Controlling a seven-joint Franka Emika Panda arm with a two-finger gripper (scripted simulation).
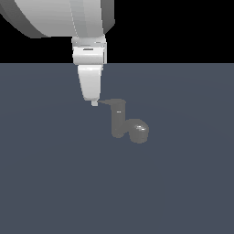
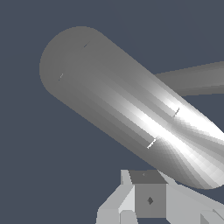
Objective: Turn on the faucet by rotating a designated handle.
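Observation:
The faucet (image 1: pixel 118 122) is a small glossy grey upright cylinder on the dark floor, with a fat rounded spout (image 1: pixel 139 130) at its base on the exterior view's right. Its handle (image 1: pixel 106 102), a thin tapering lever, sticks out from the cylinder's top toward the exterior view's left. My gripper (image 1: pixel 94 103) points down, its tip right at the handle's pointed end, touching or nearly so. The fingers sit together with no gap showing and nothing between them. In the wrist view the faucet's grey body (image 2: pixel 131 105) fills the picture just beyond my fingertips (image 2: pixel 149 200).
A flat dark blue-grey floor (image 1: pixel 55 183) spreads around the faucet with no other objects on it. The large white arm (image 1: pixel 59 18) hangs over the scene from the exterior view's upper left.

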